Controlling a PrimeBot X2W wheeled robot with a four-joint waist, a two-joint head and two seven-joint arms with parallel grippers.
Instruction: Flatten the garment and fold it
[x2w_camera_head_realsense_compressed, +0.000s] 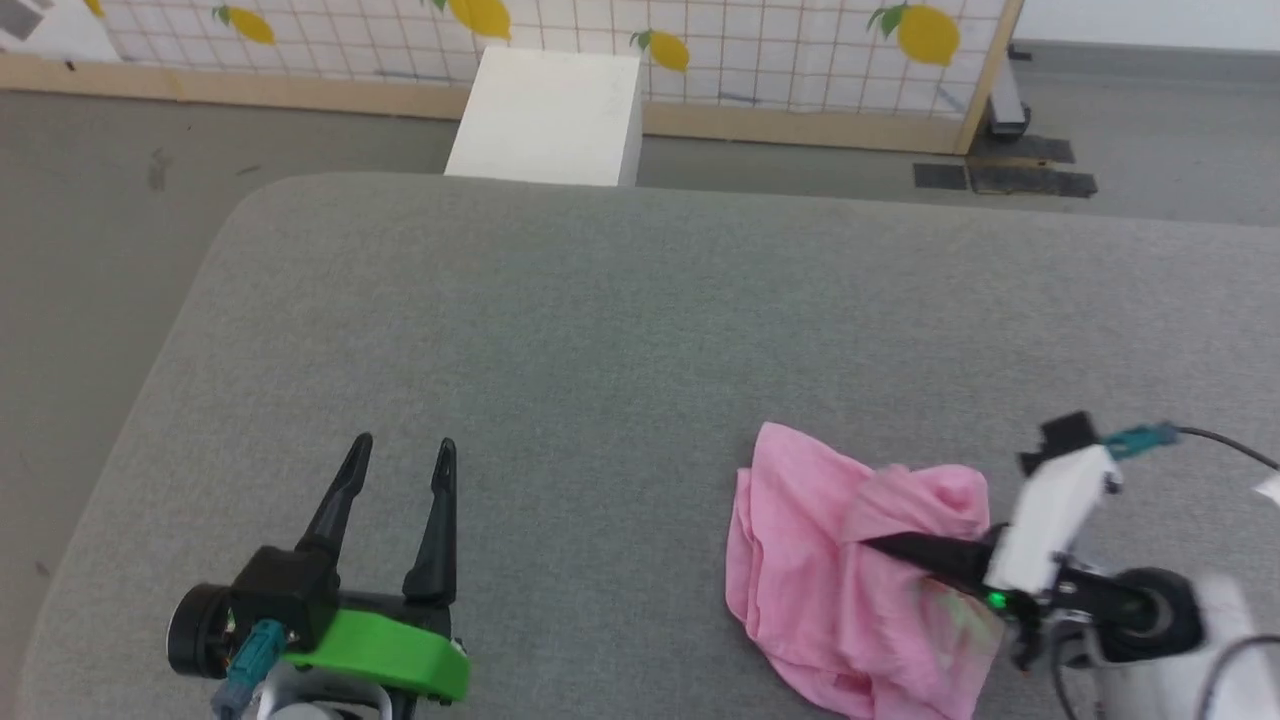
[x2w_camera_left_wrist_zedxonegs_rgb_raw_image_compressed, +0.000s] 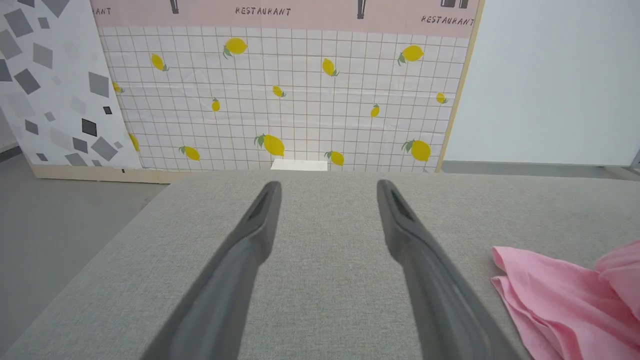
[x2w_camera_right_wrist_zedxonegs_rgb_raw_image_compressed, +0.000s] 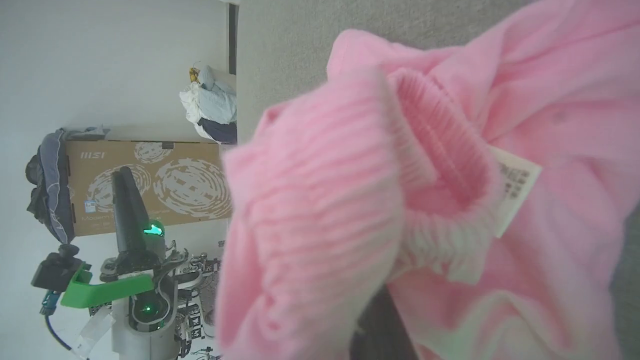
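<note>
Two tools, flattening barely begun: right tool (x2w_camera_head_realsense_compressed: 872, 543) clenched on garment (x2w_camera_head_realsense_compressed: 800, 540), left tool (x2w_camera_head_realsense_compressed: 403, 445) released; next, likely lift and spread.

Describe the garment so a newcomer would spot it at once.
On the wide grey padded surface, look to the near right part. There the garment lies crumpled, with the right gripper shut on a fold. It is the only pink thing there, soft and wrinkled, with a ribbed waistband and a white label.

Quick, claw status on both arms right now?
Left claw: open, holding nothing.
Right claw: closed on the wrinkled light pink thin-fabric garment.
</note>
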